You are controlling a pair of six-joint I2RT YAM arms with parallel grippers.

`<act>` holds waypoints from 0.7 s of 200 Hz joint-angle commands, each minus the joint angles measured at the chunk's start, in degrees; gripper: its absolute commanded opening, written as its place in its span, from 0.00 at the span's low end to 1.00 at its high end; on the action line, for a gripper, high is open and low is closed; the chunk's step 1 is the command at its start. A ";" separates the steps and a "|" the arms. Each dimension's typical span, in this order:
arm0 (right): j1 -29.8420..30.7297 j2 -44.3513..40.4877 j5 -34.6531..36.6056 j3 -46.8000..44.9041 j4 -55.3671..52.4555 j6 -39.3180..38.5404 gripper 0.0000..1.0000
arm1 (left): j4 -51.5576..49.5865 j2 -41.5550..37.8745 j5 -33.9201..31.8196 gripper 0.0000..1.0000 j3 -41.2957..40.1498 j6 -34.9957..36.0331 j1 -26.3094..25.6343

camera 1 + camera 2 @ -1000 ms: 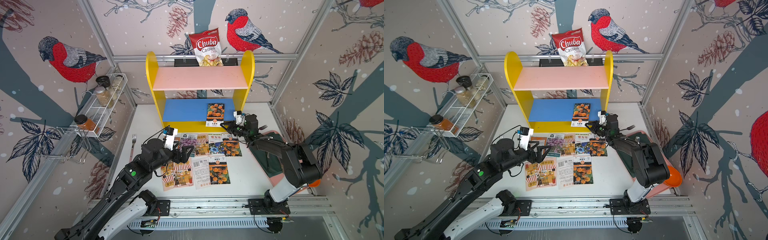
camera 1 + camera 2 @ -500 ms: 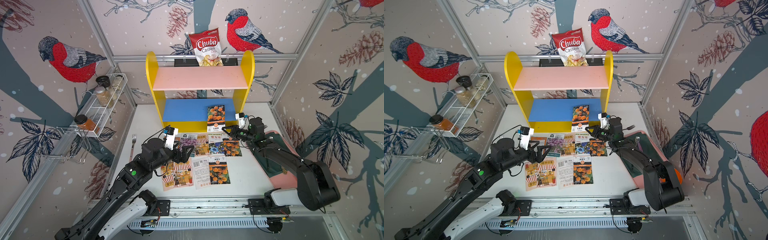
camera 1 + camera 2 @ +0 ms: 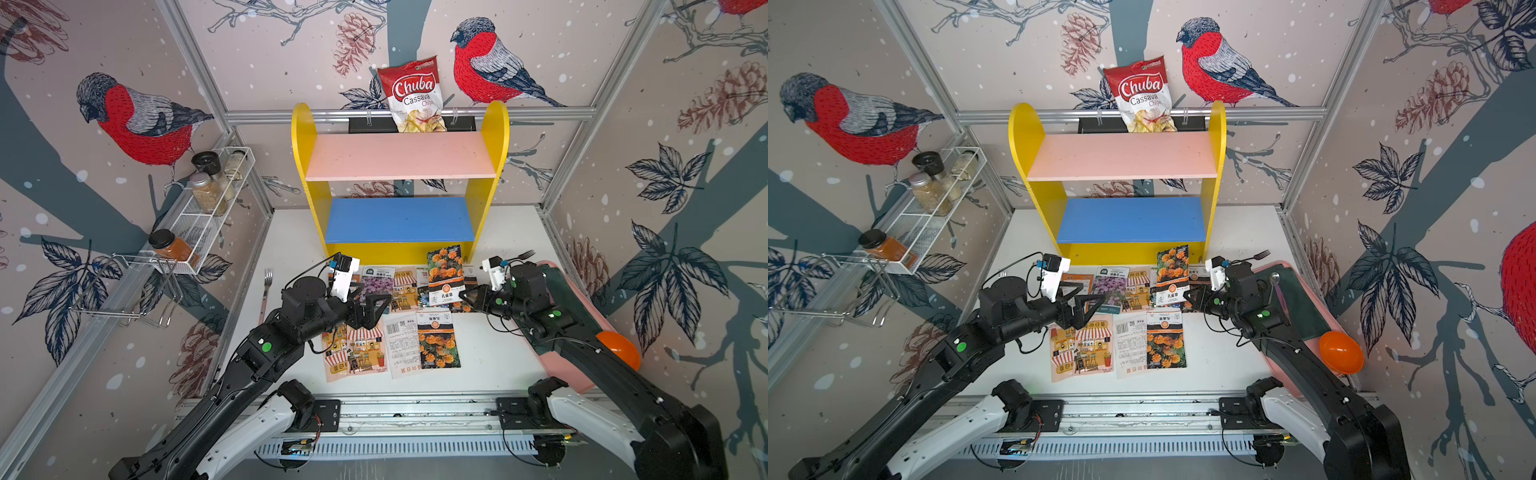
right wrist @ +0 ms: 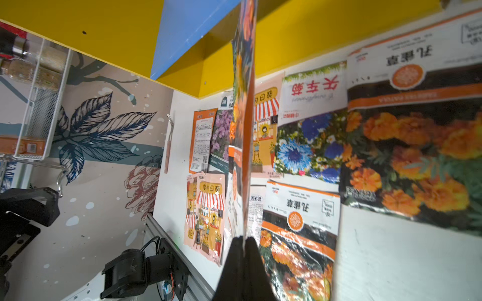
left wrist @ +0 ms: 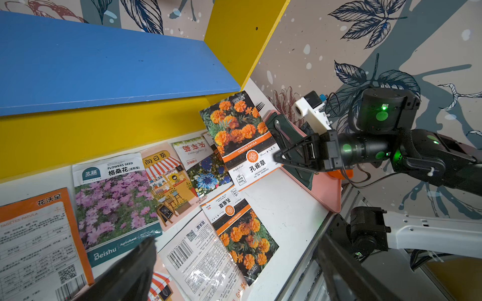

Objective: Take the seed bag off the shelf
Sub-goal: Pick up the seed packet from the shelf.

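1. Seed bag [image 4: 242,78]: edge-on in right wrist view, print blurred, unreadable.
2. Chip bag [image 3: 415,99]: lower edge hidden behind shelf [image 3: 401,156] in both top views.
3. Left end effector [image 5: 236,241]: fingers cut off by left wrist view's edge.

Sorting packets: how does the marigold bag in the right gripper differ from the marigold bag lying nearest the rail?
The held seed bag is pinched by the shut right gripper, raised over other packets; the lying marigold bag rests flat on the table, untouched. The held seed bag's flower end is toward the shelf, the lying marigold bag's toward the rail. Both show the same marigold print.
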 commanded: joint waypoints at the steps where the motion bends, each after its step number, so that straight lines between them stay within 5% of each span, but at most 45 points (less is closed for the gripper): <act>1: 1.01 -4.21 2.08 -1.48 -5.72 1.82 0.00 | 3.55 0.51 1.57 0.97 -1.35 -0.61 0.04; 75: 2.22 -17.93 -3.62 -3.55 -2.27 7.04 0.00 | 29.10 6.98 14.97 0.93 -11.51 -18.04 0.06; 140: 4.18 -20.34 -8.33 -3.32 3.62 9.65 0.00 | 49.77 12.44 18.11 0.84 -18.17 -31.00 -0.01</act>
